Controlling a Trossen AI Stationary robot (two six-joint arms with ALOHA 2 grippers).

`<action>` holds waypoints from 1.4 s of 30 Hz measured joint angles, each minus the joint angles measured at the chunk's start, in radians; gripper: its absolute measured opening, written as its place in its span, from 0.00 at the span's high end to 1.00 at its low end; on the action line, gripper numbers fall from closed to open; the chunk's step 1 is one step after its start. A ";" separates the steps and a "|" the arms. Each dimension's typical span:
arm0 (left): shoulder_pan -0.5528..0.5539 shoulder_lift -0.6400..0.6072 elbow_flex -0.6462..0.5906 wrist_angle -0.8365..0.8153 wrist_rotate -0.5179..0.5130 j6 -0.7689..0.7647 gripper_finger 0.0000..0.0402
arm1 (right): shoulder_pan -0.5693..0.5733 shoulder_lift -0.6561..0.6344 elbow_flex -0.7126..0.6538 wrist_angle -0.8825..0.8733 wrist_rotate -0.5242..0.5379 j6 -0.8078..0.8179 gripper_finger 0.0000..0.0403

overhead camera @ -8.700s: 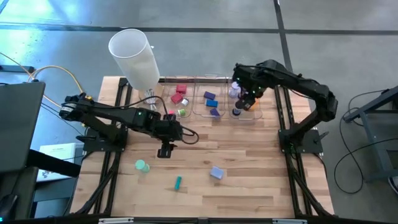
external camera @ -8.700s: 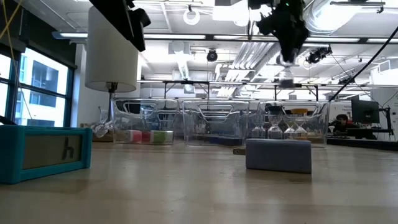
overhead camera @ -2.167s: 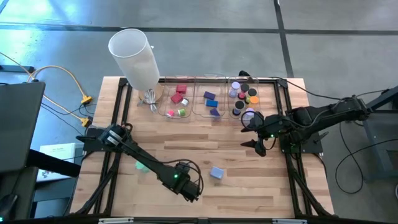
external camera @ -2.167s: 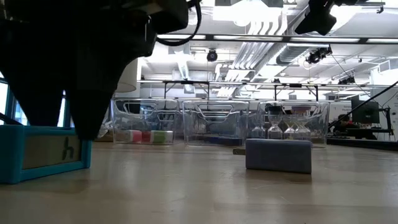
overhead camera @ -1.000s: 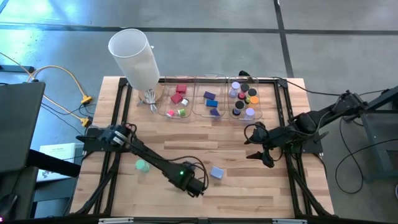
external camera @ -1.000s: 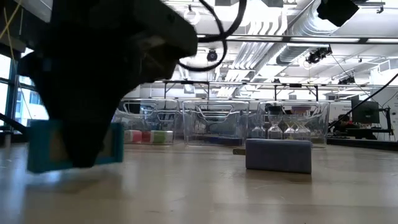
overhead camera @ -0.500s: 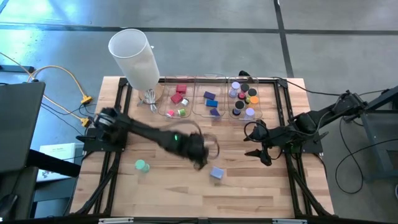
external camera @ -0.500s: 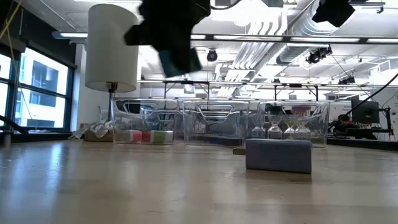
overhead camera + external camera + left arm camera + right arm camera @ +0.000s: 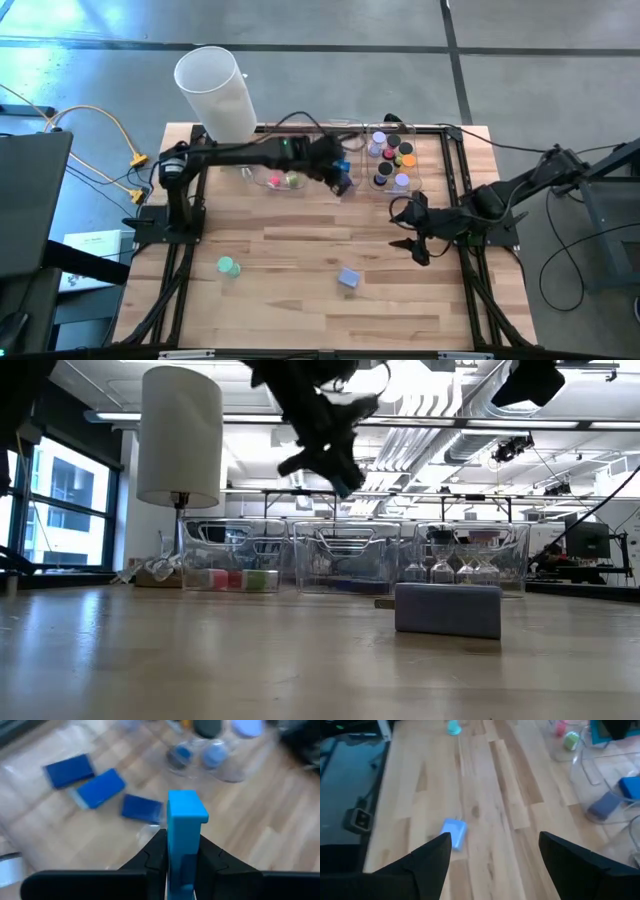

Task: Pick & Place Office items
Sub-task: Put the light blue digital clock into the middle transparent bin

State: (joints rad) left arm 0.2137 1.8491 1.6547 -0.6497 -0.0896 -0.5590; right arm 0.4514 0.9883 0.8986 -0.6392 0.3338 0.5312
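With the left gripper (image 9: 181,851) pinching the upright teal digital clock above the middle clear bin (image 9: 338,170) of blue blocks (image 9: 99,787), lower it well inside before letting go, while the right gripper (image 9: 414,231) waits spread over the desk (image 9: 300,255).

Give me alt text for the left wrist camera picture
The left tool is shut on an upright teal digital clock, held above a clear bin with three blue blocks inside.

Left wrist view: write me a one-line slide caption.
Left end effector shut on the teal digital clock, carried above the clear bin holding blue blocks.
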 joint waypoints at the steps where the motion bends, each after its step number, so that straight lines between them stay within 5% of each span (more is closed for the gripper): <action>1: 0.018 0.002 0.000 -0.008 0.006 0.013 0.87 | 0.004 0.008 0.000 0.000 0.015 0.000 0.28; 18: 0.167 0.161 -0.001 0.055 0.118 0.131 0.87 | 0.009 0.067 0.000 0.003 0.094 0.033 0.28; 42: 0.212 0.239 -0.001 0.076 0.207 0.167 0.87 | 0.009 0.067 0.000 0.000 0.137 0.052 0.28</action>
State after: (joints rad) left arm 0.4255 2.0880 1.6535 -0.5739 0.1173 -0.3920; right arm 0.4603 1.0554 0.8986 -0.6388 0.4709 0.5834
